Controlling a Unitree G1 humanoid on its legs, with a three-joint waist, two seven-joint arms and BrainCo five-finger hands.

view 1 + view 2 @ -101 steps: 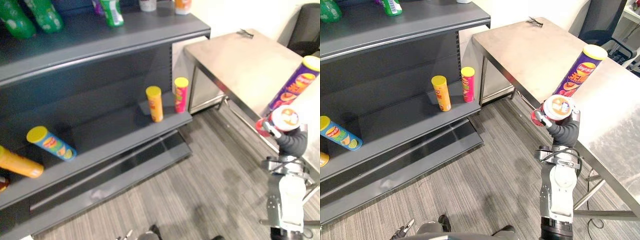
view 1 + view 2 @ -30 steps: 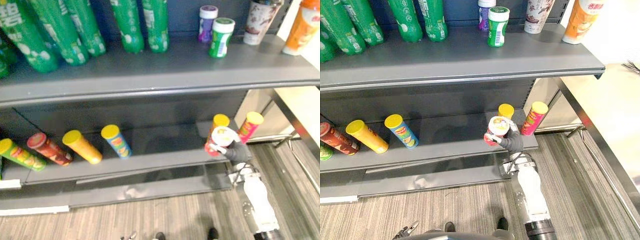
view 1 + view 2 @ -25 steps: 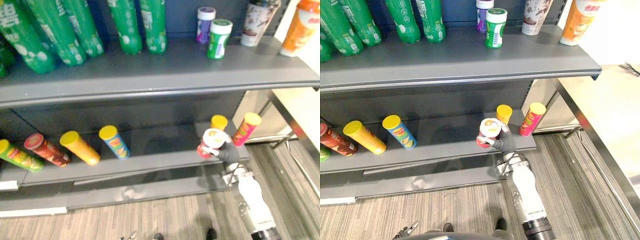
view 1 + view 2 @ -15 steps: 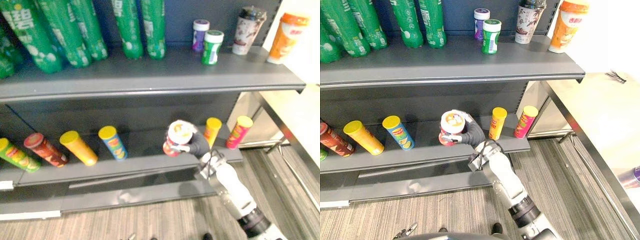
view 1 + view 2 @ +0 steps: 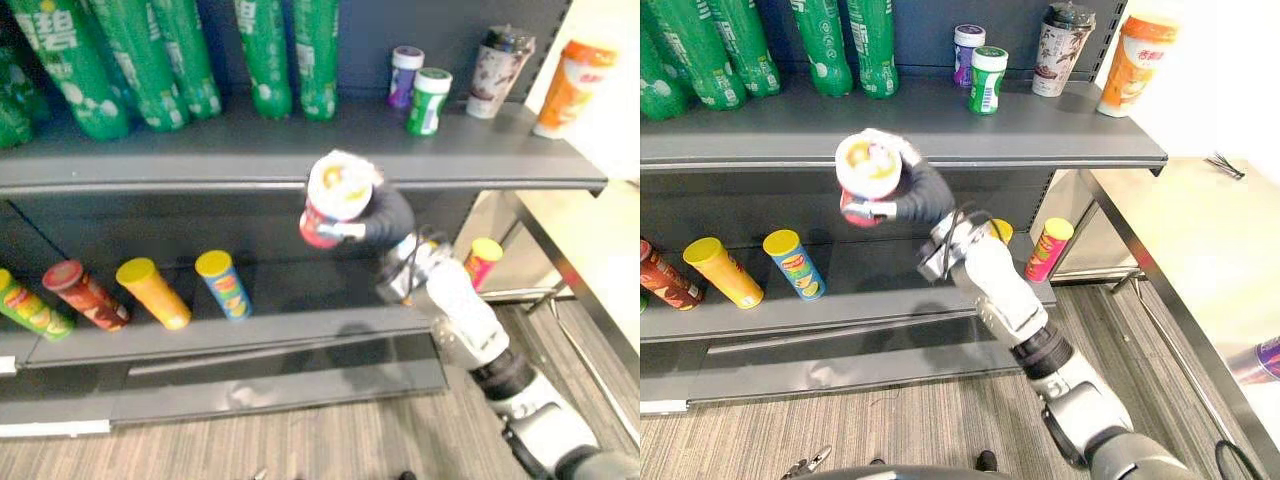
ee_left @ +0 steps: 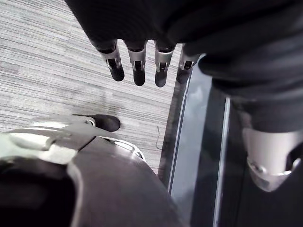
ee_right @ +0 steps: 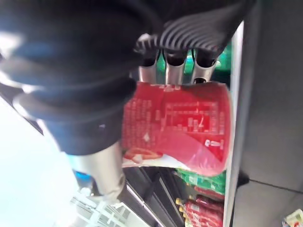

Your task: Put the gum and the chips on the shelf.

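Top shelf (image 5: 1060, 140) as reference: bottles (image 5: 850, 45) stand on its left half toward the back. Front gum jar (image 5: 987, 80) and back gum jar (image 5: 967, 50) stand right of its middle, lidded cup (image 5: 1058, 48) right of them, tall cup (image 5: 1130, 60) at its right end. Red gum jar is in front of its front edge near mid-length, right hand (image 5: 918, 195) fingers (image 7: 176, 73) wrapped round it. Lower shelf (image 5: 880, 290) below it carries tilted cans (image 5: 792, 263) under its left half and another can (image 5: 1050, 248) under its right end. The surface (image 5: 1200, 250) lies right of it and lower. Left hand (image 6: 137, 66) hangs over the floor (image 6: 57, 80) below it.
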